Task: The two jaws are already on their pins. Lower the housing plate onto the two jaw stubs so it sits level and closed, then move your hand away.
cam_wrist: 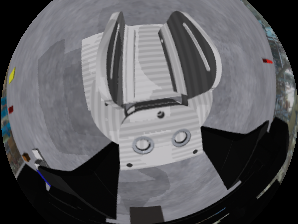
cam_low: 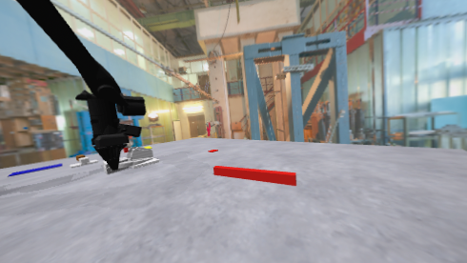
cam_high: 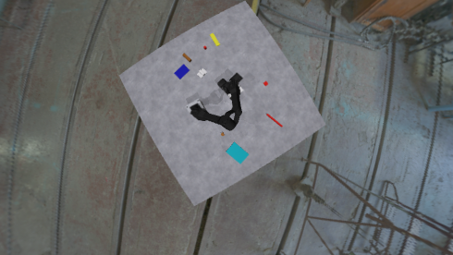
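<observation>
The white housing plate (cam_wrist: 161, 150), with two ringed holes, lies between the black fingers of my gripper (cam_wrist: 158, 137) (cam_low: 113, 168). The gripper is low over the table and shut on the plate's sides. Beyond the plate stand two curved, slotted jaws: the left jaw (cam_wrist: 115, 60) and the right jaw (cam_wrist: 192, 60). They rise from a ribbed white base (cam_wrist: 91, 75) (cam_low: 149, 162). The plate's far edge overlaps the jaws' near ends. The stubs under the plate are hidden, so I cannot tell whether it is fully down. In the overhead view the arm covers part of the assembly (cam_high: 194, 103).
A blue block (cam_high: 182, 71) (cam_low: 35, 170), small white part (cam_high: 202, 73) (cam_low: 83, 162), brown block (cam_high: 187, 57) and yellow block (cam_high: 214, 40) lie to one side. A red bar (cam_high: 275, 120) (cam_low: 254, 175), red cube (cam_high: 265, 83) and teal block (cam_high: 237, 152) lie elsewhere on the table.
</observation>
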`<state>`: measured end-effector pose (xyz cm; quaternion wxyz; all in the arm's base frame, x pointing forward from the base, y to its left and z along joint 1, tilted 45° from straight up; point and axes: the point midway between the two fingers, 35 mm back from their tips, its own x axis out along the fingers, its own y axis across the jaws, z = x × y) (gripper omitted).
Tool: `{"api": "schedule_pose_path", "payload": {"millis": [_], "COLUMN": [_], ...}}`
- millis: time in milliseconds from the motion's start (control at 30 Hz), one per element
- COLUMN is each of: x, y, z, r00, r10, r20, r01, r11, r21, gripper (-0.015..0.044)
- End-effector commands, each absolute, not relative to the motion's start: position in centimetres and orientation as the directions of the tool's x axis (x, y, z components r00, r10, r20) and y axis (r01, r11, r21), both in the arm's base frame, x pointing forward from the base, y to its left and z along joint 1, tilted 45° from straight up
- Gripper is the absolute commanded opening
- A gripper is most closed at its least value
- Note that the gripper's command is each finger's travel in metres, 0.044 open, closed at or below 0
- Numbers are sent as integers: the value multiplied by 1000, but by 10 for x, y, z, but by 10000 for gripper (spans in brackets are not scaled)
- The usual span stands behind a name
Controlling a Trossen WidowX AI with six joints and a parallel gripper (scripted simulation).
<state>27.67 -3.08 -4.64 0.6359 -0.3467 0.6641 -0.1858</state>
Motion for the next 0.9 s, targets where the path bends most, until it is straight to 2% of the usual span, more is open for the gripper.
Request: {"api": "schedule_pose_path", "payload": {"millis": [0,367,467,500,867], "x": [276,276,277,277,277], "y": [-32,-32,-31,-31,-31], "z": [-47,-47,-46,-46,-46], "r00": [48,48,49,49,49], "r10": [-699,-699,-697,-697,-697], "r20": [-713,-713,-716,-716,-716], "r01": [-228,-228,-224,-224,-224], "r11": [687,687,691,691,691], "r21": [-689,-689,-688,-688,-688], "gripper": [351,351,430,440,440]}}
